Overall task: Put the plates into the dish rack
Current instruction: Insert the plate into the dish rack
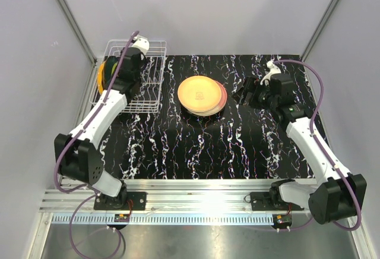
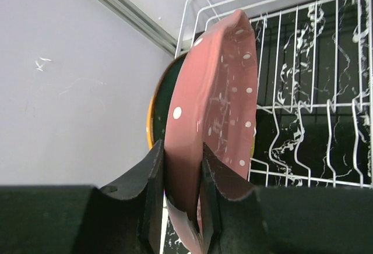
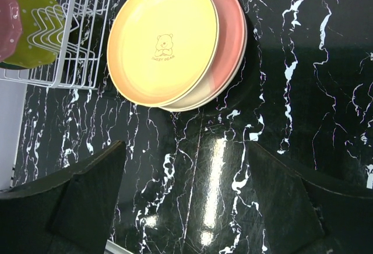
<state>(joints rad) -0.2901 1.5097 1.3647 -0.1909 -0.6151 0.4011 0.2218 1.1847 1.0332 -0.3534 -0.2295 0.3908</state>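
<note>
Dish rack (image 1: 148,95) at upper left of the top view, left gripper (image 1: 126,66) inside; stacked plates (image 1: 202,95) at centre, right gripper (image 1: 244,92) just beside. Left wrist: clamped on a pink dotted plate (image 2: 215,108), upright mid-frame beside a green plate (image 2: 158,99). Right wrist: spread wide at the bottom, yellow plate (image 3: 163,38) topping the stack above

Back-L: dish rack (image 1: 155,76) w/ plates (image 1: 102,76) in it; plate stack (image 1: 200,94) ctr on table (image 1: 196,152).
</note>
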